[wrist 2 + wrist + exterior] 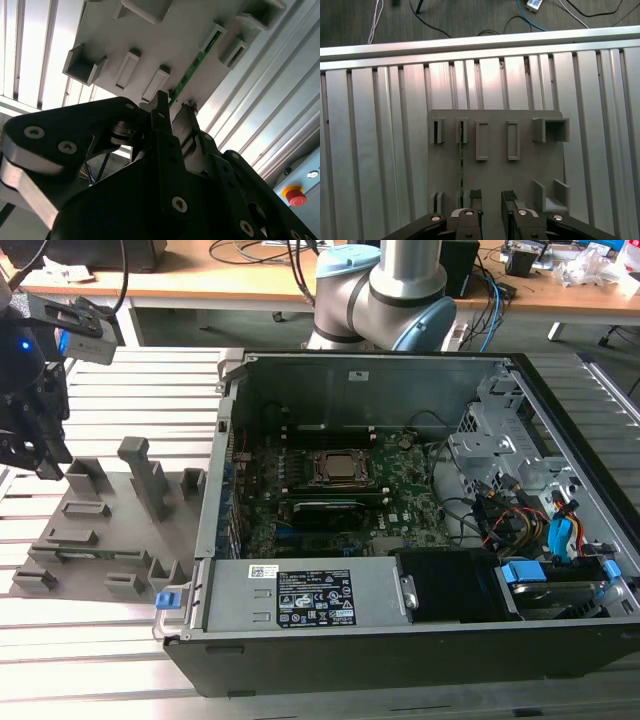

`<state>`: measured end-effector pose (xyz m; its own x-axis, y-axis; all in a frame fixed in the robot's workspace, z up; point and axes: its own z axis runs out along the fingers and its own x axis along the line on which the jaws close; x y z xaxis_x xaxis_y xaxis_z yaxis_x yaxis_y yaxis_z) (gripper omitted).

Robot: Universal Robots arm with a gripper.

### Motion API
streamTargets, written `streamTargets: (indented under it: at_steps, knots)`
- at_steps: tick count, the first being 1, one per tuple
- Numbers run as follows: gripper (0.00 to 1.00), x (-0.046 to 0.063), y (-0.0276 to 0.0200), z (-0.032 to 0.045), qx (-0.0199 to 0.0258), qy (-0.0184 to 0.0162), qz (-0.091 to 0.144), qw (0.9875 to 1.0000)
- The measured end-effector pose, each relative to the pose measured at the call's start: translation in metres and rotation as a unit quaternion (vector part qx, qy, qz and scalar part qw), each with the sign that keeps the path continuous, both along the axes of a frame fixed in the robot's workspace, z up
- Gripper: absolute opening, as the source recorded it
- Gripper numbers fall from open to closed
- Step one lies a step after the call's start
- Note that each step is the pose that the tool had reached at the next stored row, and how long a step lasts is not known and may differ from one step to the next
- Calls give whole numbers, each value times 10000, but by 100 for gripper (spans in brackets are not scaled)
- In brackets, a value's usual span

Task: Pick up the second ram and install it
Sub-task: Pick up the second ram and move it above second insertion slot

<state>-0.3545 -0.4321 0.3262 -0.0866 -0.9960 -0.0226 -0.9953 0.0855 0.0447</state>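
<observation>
**Ram on edge in its holder, gripper empty above it**

The second ram point(461, 160) stands on its thin edge in the grey holder plate point(495, 172). It shows as a narrow green line slotted between small raised blocks at either end. In the second wrist view the same green edge runs from one block towards the fingertips.

The gripper point(491, 196) hangs over the plate. Its two black fingers point(476, 194) are parted by a modest gap with nothing between them. The ram lies just beside one finger, outside the gap; whether the finger touches it I cannot tell.

In the exterior view the gripper is at the exterior view's left, above the plate, which lies on the slatted metal table point(100, 660). The open computer case point(400, 675) stands beside the plate, to the exterior view's right. Its motherboard point(400, 495) and processor socket point(340, 468) are exposed.
</observation>
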Motion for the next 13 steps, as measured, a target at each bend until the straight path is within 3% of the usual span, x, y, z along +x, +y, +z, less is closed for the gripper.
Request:
streamTargets:
  at_steps: [13]
  knots:
    - [30, 0, 0, -112, 0, 0, 0, 10000]
